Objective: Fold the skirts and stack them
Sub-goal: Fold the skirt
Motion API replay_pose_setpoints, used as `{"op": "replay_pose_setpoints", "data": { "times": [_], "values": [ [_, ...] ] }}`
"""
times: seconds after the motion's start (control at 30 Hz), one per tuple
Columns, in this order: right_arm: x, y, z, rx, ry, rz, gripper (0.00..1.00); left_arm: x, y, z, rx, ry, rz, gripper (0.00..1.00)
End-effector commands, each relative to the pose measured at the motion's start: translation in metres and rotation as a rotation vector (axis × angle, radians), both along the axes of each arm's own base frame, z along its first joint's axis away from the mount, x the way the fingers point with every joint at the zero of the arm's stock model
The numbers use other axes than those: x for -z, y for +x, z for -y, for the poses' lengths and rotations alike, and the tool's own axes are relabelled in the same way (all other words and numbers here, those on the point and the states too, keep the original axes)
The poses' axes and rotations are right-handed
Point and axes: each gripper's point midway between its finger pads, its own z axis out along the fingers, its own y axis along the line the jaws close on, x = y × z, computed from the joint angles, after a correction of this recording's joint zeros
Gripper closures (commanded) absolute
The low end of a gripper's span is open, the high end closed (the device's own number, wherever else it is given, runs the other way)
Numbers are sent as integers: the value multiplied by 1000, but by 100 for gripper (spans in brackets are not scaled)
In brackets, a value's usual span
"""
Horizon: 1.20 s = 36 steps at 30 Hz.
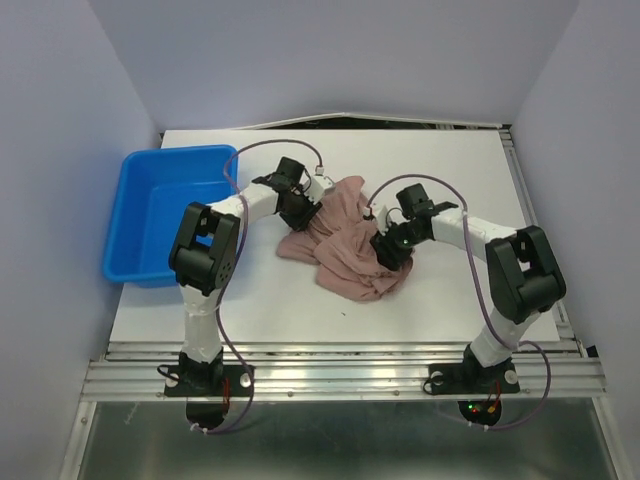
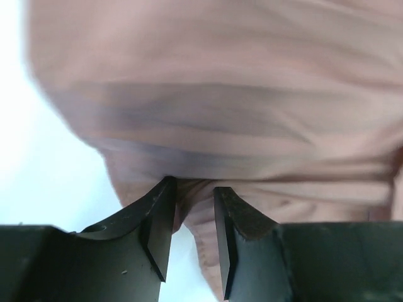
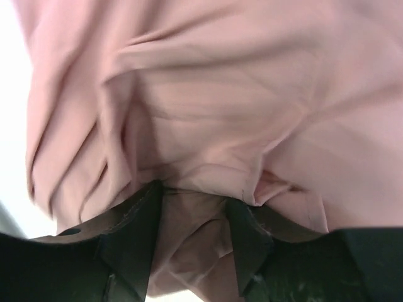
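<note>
Crumpled dusty-pink skirt (image 1: 345, 250), a bunched heap at the middle of the white table (image 1: 440, 170)

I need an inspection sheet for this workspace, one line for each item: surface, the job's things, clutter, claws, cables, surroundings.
Surface: white table, flat.
Job's things: pink skirt crumpled in a heap mid-table, not folded; the number of pieces cannot be told.
Clutter: blue bin at the table's left edge.
Claws: left claw and right claw both on the skirt, fingers apart and opening.
Cables: a thin cable loops along each arm.
Surroundings: pale walls on three sides; metal rail at the near edge.
</note>
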Motion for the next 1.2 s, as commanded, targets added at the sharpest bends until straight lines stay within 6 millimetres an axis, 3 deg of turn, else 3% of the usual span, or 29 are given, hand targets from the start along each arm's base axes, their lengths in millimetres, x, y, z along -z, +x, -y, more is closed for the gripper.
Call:
{"op": "replay_pose_setpoints", "data": {
  "times": [0.0,0.1,0.13,0.2,0.23,0.3,0.37,0.43,0.47,0.5,0.53,0.57,0.63,0.73,0.77,0.87,0.9,1.03,1.07,1.17],
  "values": [
    [-17,-62,-35,-15,80,-168,46,-26,51,3,-11,28,108,58],
    [-42,-62,-54,30,171,-195,40,-50,74,14,-14,-9,149,52],
    [-50,-58,-58,58,184,-202,39,-73,76,17,-10,-59,173,47],
    [-73,-40,-64,79,205,-140,38,-99,74,15,-2,-118,211,43],
    [-81,-33,-63,112,214,-130,37,-124,68,10,0,-157,261,40],
    [-112,-11,-57,150,273,-63,36,-148,57,3,5,-192,314,37],
    [-127,-1,-55,158,300,-29,36,-176,34,-7,24,-211,399,34],
    [-138,14,-54,163,313,22,36,-188,14,-11,42,-218,445,27],
    [-137,18,-54,160,307,36,36,-193,-5,-15,57,-220,477,22],
    [-137,22,-55,152,307,46,36,-192,-16,-16,82,-199,496,21],
    [-133,28,-58,143,305,48,36,-173,-34,-12,111,-151,484,21],
    [-131,30,-60,130,306,47,36,-183,-46,-10,146,-128,534,21],
    [-126,33,-68,109,335,6,37,-167,-78,3,222,-92,526,21],
    [-118,33,-76,100,367,-45,39,-151,-107,18,302,-59,518,21],
    [-104,31,-76,107,357,-80,39,-141,-126,30,363,-58,506,21],
    [-81,31,-76,124,340,-111,44,-121,-151,42,441,-30,503,21],
    [-66,30,-73,138,317,-131,46,-118,-165,56,491,-34,504,21],
    [-56,35,-67,167,275,-108,47,-123,-175,82,512,-97,463,23],
    [-58,36,-68,176,278,-107,47,-137,-172,93,505,-133,471,26],
    [-82,48,-68,215,306,-75,46,-141,-167,115,479,-192,418,31]
  ]
}}
